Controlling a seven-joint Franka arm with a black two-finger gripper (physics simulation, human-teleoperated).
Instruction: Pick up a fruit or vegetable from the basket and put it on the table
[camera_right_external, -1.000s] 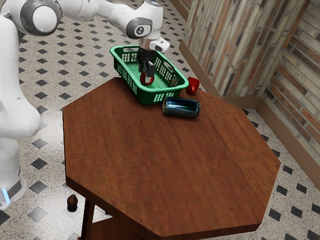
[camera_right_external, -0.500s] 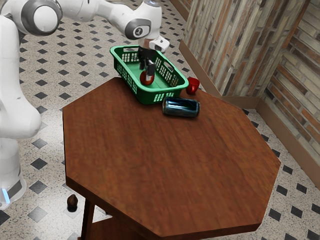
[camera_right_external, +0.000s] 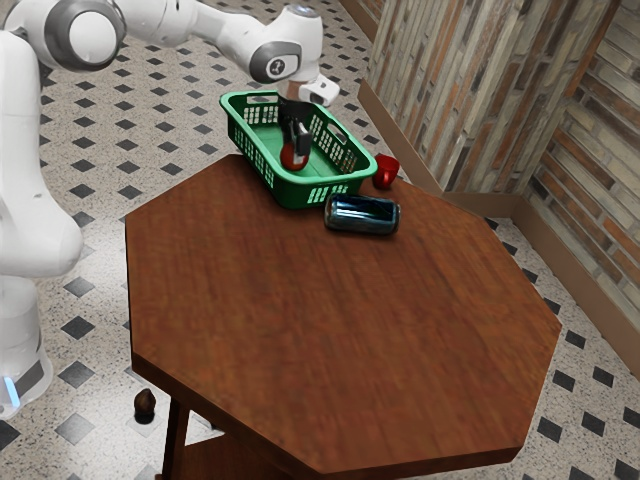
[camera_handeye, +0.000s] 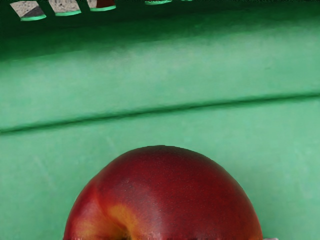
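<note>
Exterior view: pincer (camera_right_external: 298, 151) reaches down inside green basket (camera_right_external: 320, 182) at far edge of bench (camera_right_external: 340, 320), right at red fruit (camera_right_external: 289, 160), probably so it can take it from above, past walls. Wide or closed on it, can't tell. Dark can (camera_right_external: 362, 216) lies on its side near basket, out of pincer's way.

Wrist view: fruit sits low in basket, close under pincer; high walls probably call for straight lift first.
</note>
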